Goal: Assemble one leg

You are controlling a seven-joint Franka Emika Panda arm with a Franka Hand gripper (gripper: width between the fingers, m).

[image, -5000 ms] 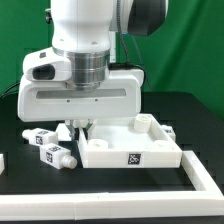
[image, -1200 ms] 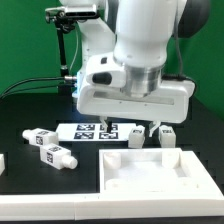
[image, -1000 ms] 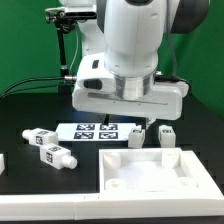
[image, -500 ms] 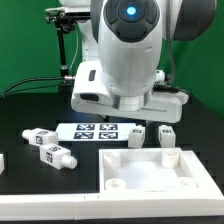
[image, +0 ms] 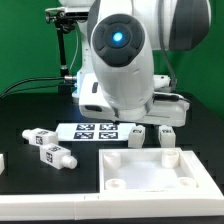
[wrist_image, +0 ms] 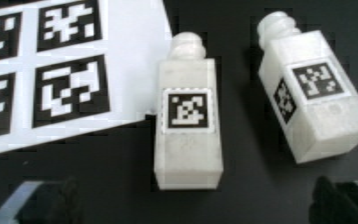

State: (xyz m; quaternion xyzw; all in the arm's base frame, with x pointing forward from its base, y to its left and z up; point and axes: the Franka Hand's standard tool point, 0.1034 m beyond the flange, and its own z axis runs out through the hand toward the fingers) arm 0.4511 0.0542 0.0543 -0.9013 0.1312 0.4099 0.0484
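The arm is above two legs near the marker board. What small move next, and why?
Probably lower straight onto the middle leg: the gripper is open, holds nothing, and that leg lies centred between its fingers. The other leg lies close beside, so descend carefully.

- No words, letters, digits or brand names can be read in either view.
- The marker board (wrist_image: 51, 70) carries black-and-white square tags, which are pattern only.
- The first leg (wrist_image: 190, 150) and the second leg (wrist_image: 313, 125) show such tags, with no legible characters.
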